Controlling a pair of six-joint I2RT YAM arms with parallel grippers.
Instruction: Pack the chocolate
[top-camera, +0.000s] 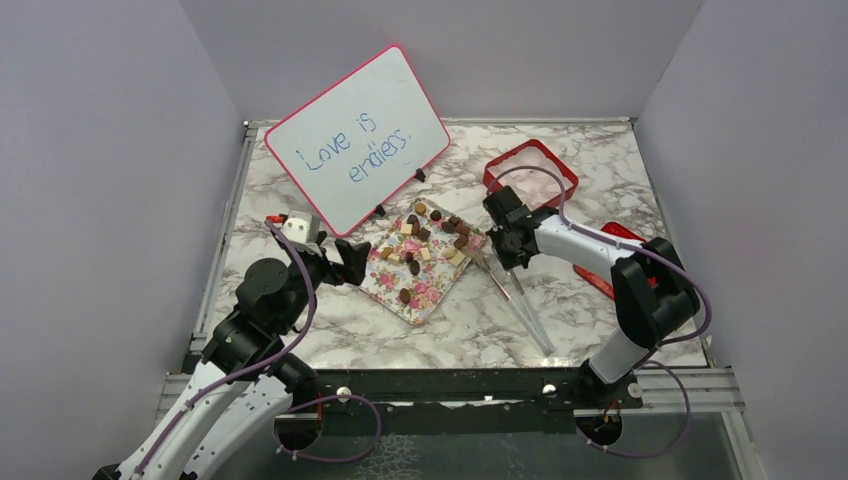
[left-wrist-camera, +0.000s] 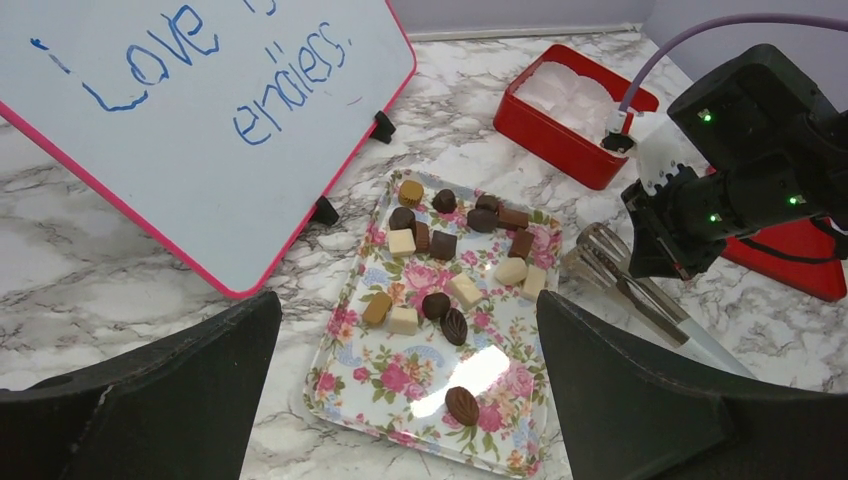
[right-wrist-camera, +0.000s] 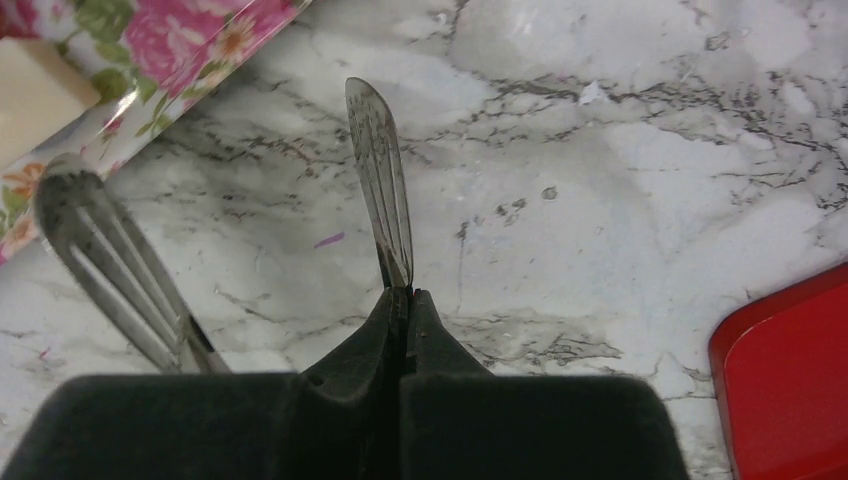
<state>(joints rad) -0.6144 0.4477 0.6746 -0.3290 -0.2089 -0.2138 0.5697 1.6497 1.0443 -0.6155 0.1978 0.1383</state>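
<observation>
Mia: Where is the chocolate?

Ben: The little dark, brown and cream chocolate pieces (left-wrist-camera: 443, 245) all sit on the flat flowery tray (left-wrist-camera: 395, 372), in the middle of the grey-and-white marble table (right-wrist-camera: 600, 150). The red square box (left-wrist-camera: 545, 140) is up at one o'clock from the tray. I see only white paper in it.

Mia: What are the arms doing?

Ben: The right gripper (right-wrist-camera: 400, 300) is pinched tight on just one thin blade of the shiny metal tongs (right-wrist-camera: 385, 190), at four o'clock from the tray. The other blade (right-wrist-camera: 110, 260) lies loose, its tip just beside the tray's edge. The left gripper (top-camera: 338, 264) hangs wide apart at nine o'clock from the tray, with nothing in it.

Mia: What could go wrong?

Ben: I think the tongs could swing or slip out, because only one blade is held. The loose blade might drag, bump the tray and send pieces rolling. And the tongs cannot squeeze a piece like this.
</observation>
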